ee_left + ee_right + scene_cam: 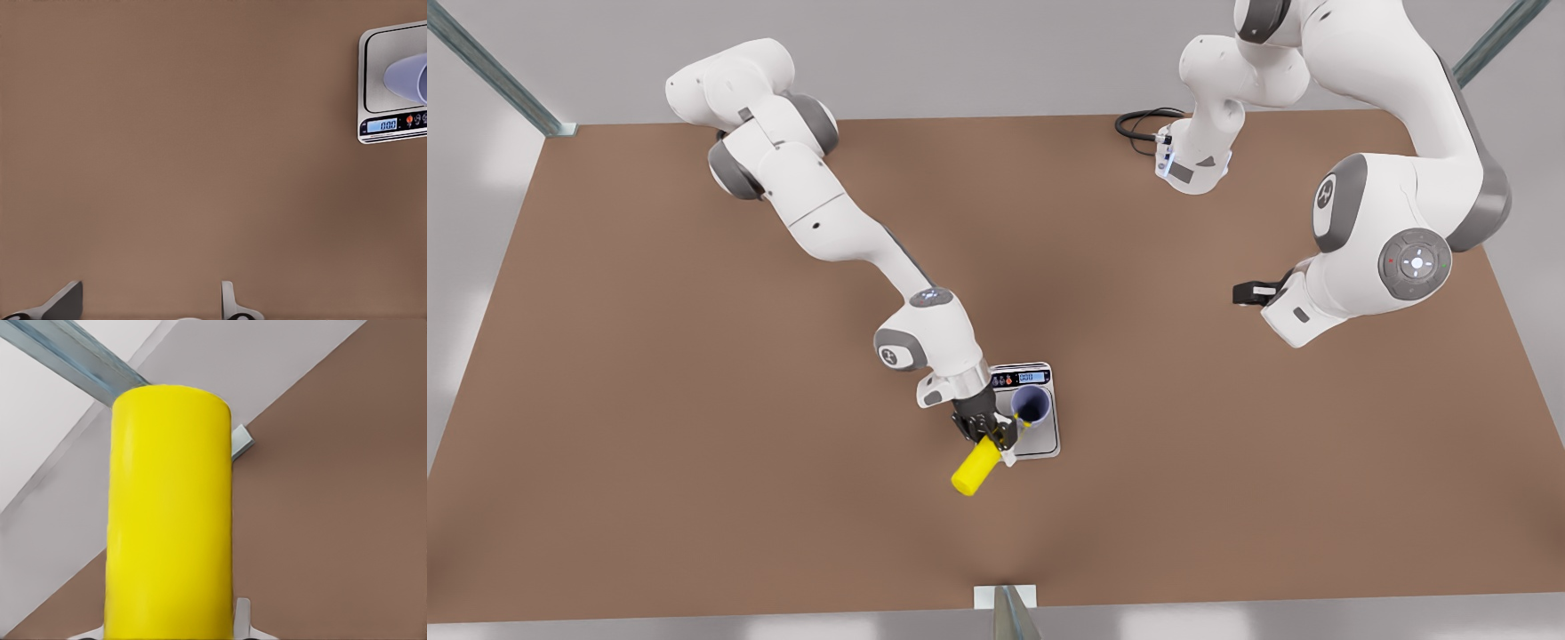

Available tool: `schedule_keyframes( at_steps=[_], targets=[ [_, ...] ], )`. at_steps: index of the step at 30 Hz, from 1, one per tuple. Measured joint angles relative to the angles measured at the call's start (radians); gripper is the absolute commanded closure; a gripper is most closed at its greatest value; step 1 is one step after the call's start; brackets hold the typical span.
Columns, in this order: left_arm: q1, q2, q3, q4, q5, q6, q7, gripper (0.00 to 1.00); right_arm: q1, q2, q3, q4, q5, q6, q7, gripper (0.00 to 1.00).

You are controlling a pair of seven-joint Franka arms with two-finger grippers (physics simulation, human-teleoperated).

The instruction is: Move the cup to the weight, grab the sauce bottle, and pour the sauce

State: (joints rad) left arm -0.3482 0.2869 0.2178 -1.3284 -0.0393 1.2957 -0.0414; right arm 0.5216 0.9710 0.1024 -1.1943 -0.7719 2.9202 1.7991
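Note:
The lavender cup [1032, 404] stands upright on the silver weight [1042, 442], near its display strip. My right gripper [989, 433] is shut on the yellow sauce bottle [974, 467]. The bottle is tilted, its nozzle at the cup's rim and its base toward the table's near edge. In the right wrist view the sauce bottle [170, 513] runs up from between the fingers [241, 620] of that gripper [167, 632]. My left gripper [1249, 292] waits open over bare table on the front view's right. From the left wrist view, that gripper [150, 308] is far from the weight [380, 67] and the cup [408, 77].
A black cable [1143, 120] loops by the arm base at the back right. A metal frame post [1009, 613] stands at the table's near edge, and another [494, 67] at the back left corner. Brown tabletop [694, 427] spreads around the weight.

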Motion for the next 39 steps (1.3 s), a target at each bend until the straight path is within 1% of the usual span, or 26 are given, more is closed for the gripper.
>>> schedule_keyframes(
  at_steps=[7, 10, 11, 14, 20, 24, 26, 27, 28, 29, 30, 31, 35, 36, 38, 39],
  targets=[
    [0.000, 0.000, 0.000, 0.001, 0.001, 0.001, 0.000, 0.00, -0.002, -0.004, 0.003, 0.024, 0.009, -0.005, 0.004, 0.58],
    [0.000, 0.000, -0.001, 0.002, 0.001, 0.000, -0.001, 0.00, -0.012, -0.028, 0.005, 0.017, 0.015, -0.004, 0.008, 0.60],
    [0.000, -0.001, -0.002, 0.002, 0.000, -0.001, -0.004, 0.00, -0.015, -0.039, 0.005, 0.011, 0.066, -0.003, 0.006, 0.60],
    [0.000, -0.005, -0.002, 0.002, 0.000, -0.004, -0.005, 0.00, -0.059, -0.133, 0.014, -0.085, 0.236, 0.006, 0.007, 0.58],
    [0.001, -0.015, -0.008, 0.002, -0.002, -0.035, -0.002, 0.00, -0.249, -0.362, 0.172, -0.346, 0.513, 0.012, 0.001, 0.58],
    [0.000, -0.012, -0.009, 0.009, -0.008, -0.036, 0.002, 0.00, -0.332, -0.471, 0.207, -0.456, 0.887, 0.012, -0.007, 0.58],
    [-0.002, -0.008, -0.011, 0.009, -0.010, -0.036, 0.000, 0.00, -0.373, -0.497, 0.218, -0.472, 1.031, -0.002, -0.007, 0.58],
    [-0.001, -0.009, -0.011, 0.012, -0.010, -0.036, -0.001, 0.00, -0.403, -0.504, 0.239, -0.483, 1.119, -0.004, -0.015, 0.58],
    [-0.001, -0.009, -0.011, 0.015, -0.010, -0.037, -0.005, 0.00, -0.439, -0.506, 0.266, -0.486, 1.252, -0.022, -0.067, 0.58],
    [-0.002, -0.008, -0.008, 0.015, -0.011, -0.038, -0.007, 0.00, -0.469, -0.516, 0.269, -0.485, 1.472, -0.090, -0.220, 0.58],
    [-0.001, -0.004, -0.009, 0.015, -0.011, -0.037, -0.004, 0.00, -0.493, -0.529, 0.268, -0.486, 1.756, -0.149, -0.460, 0.58],
    [-0.002, -0.002, -0.009, 0.014, -0.010, -0.038, -0.003, 0.00, -0.510, -0.532, 0.268, -0.490, 1.906, -0.191, -0.594, 0.58],
    [-0.005, 0.004, -0.011, 0.011, -0.007, -0.038, 0.000, 0.00, -0.539, -0.526, 0.268, -0.493, 1.929, -0.241, -0.621, 0.58],
    [-0.004, 0.005, -0.012, 0.009, -0.007, -0.038, 0.000, 0.00, -0.554, -0.522, 0.268, -0.492, 1.930, -0.278, -0.622, 0.58],
    [-0.006, 0.006, -0.012, 0.005, -0.006, -0.039, -0.001, 0.00, -0.603, -0.512, 0.265, -0.493, 2.046, -0.381, -0.681, 0.58],
    [-0.007, 0.007, -0.012, 0.003, -0.007, -0.039, -0.002, 0.00, -0.627, -0.502, 0.263, -0.493, 2.068, -0.417, -0.683, 0.58]
  ],
)
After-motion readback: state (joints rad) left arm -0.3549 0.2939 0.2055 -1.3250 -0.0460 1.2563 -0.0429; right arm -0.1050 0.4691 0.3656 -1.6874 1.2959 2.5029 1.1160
